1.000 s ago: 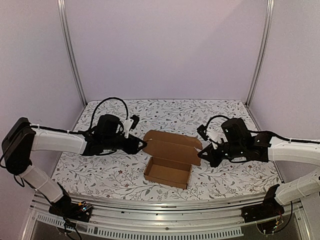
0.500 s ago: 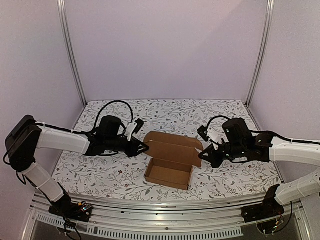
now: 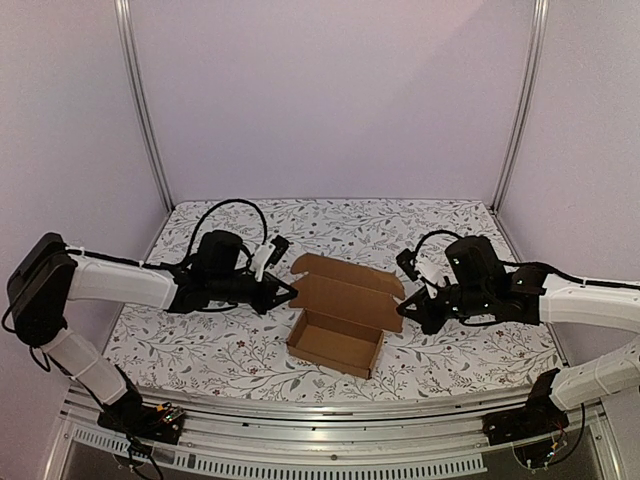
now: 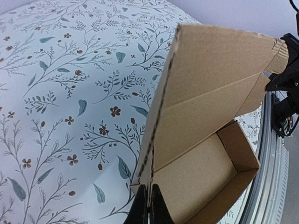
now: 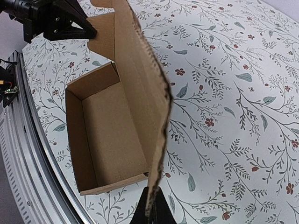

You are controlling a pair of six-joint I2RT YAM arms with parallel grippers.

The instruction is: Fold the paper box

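The paper box is plain brown cardboard, a shallow open tray with its lid panel raised behind it, on the flowered table centre. My left gripper is shut on the lid's left edge; its black tips pinch the cardboard from both sides. My right gripper is shut on the lid's right edge, where its tips clamp the thin panel. The tray's inside shows bare in both wrist views.
The flowered tablecloth covers the table. A metal rail runs along the near edge, and upright frame posts stand at the back corners with pale walls behind.
My left gripper has closed onto the lid's left edge, having moved slightly right toward it. The lid now stands a little more upright. The right gripper has held its grip.
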